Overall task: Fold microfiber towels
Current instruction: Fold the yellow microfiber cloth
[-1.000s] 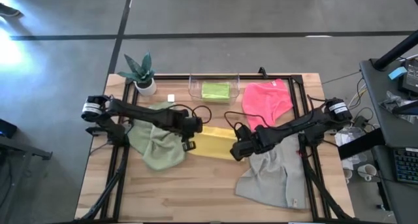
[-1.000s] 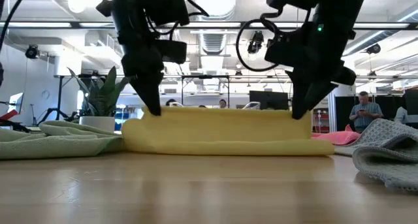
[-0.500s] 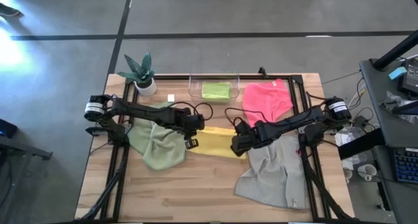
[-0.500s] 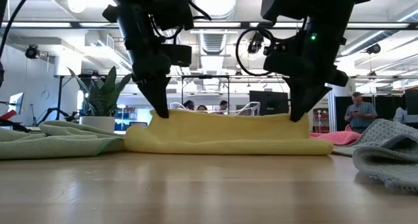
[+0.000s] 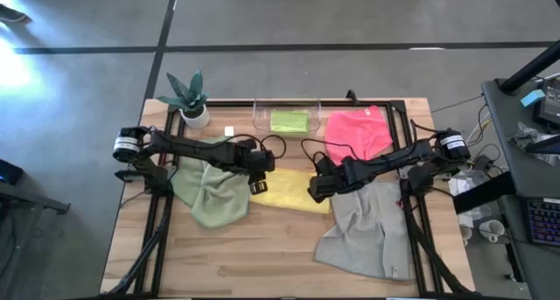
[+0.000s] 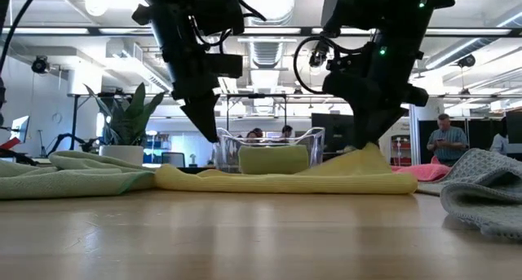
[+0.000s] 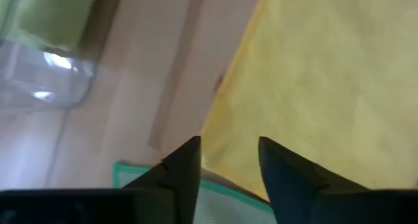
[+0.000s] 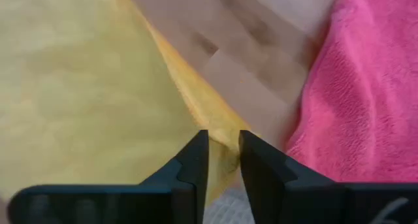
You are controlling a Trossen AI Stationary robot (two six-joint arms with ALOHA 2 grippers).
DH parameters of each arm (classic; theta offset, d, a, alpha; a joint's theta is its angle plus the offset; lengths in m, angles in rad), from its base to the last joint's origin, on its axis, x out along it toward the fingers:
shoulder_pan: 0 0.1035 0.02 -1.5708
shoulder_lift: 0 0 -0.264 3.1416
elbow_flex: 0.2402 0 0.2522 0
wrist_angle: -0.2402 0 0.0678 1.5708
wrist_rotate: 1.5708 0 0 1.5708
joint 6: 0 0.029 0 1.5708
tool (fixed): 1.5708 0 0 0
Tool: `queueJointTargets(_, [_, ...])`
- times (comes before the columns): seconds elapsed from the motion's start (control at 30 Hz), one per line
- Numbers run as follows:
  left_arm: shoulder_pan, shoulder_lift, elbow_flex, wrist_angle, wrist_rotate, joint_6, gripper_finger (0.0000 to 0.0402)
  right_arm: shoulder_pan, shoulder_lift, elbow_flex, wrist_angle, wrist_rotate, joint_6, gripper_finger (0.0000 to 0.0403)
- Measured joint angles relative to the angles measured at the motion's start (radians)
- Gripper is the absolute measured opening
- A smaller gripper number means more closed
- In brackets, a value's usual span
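Note:
The yellow towel (image 5: pixel 293 195) lies in the middle of the table, flat at its left end and pulled up into a peak at its right end (image 6: pixel 367 155). My left gripper (image 7: pixel 228 152) hangs open just above the towel's left end and touches nothing. My right gripper (image 8: pixel 223 142) is opening at the towel's right end. A sage green towel (image 5: pixel 210 195) lies on the left, a grey towel (image 5: pixel 367 230) on the right and a pink towel (image 5: pixel 357 134) at the far right. A lime green towel (image 5: pixel 289 121) sits in the clear bin. My right gripper is letting go of the yellow towel's right-hand edge (image 8: pixel 219 123), its two fingers apart. The fingers slant down from above. That bit of cloth is raised into a small peak under the fingers, and the rest of the towel lies on the table.
A clear plastic bin (image 5: pixel 262 116) stands at the far middle, with a potted plant (image 5: pixel 188 97) to its left. Black frame rails (image 5: pixel 162 212) run along both table sides. Bare wood lies along the near edge. A person stands far off in the room.
My left gripper has let go of the yellow towel. The raised band of cloth between the two grippers has dropped: its left part now lies flat, and only the right end stays lifted. My right gripper has shifted a little toward the far edge.

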Motion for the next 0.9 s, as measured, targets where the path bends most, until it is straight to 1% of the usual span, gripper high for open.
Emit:
queueJointTargets(0.07, [0.007, 0.0, 0.01, 0.0, -0.001, -0.007, 0.0158, -0.011, -0.005, 0.0, -0.002, -0.003, -0.017, 0.0095])
queueJointTargets(0.13, [0.007, -0.001, 0.021, -0.001, 0.015, -0.045, 0.0168, -0.02, -0.011, 0.0, -0.004, -0.019, -0.046, 0.0106])
queueJointTargets(0.23, [0.001, -0.002, 0.028, 0.01, 0.11, -0.126, 0.0172, -0.026, -0.04, -0.001, -0.023, -0.058, -0.104, 0.0118])
queueJointTargets(0.3, [-0.014, -0.002, 0.022, 0.038, 0.176, -0.16, 0.0173, -0.027, -0.073, -0.001, -0.056, -0.062, -0.114, 0.0123])
queueJointTargets(0.37, [-0.039, 0.002, 0.009, 0.079, 0.207, -0.175, 0.0173, -0.027, -0.122, -0.001, -0.095, -0.063, -0.119, 0.0125])
queueJointTargets(0.43, [-0.061, 0.009, -0.012, 0.128, 0.213, -0.187, 0.0173, -0.026, -0.181, -0.001, -0.124, -0.062, -0.135, 0.0125])
queueJointTargets(0.57, [-0.089, 0.03, -0.037, 0.224, 0.214, -0.251, 0.0173, -0.02, -0.302, -0.01, -0.129, -0.063, -0.177, 0.0114])
queueJointTargets(0.7, [-0.091, 0.061, -0.038, 0.236, 0.203, -0.265, 0.0171, -0.015, -0.396, -0.036, -0.126, -0.086, -0.157, 0.0097])
queueJointTargets(0.8, [-0.084, 0.092, -0.042, 0.214, 0.178, -0.266, 0.0156, -0.006, -0.434, -0.057, -0.125, -0.098, -0.141, 0.0078])
queueJointTargets(0.9, [-0.068, 0.133, -0.042, 0.207, 0.172, -0.266, 0.0127, 0.01, -0.447, -0.069, -0.123, -0.111, -0.141, 0.0051])
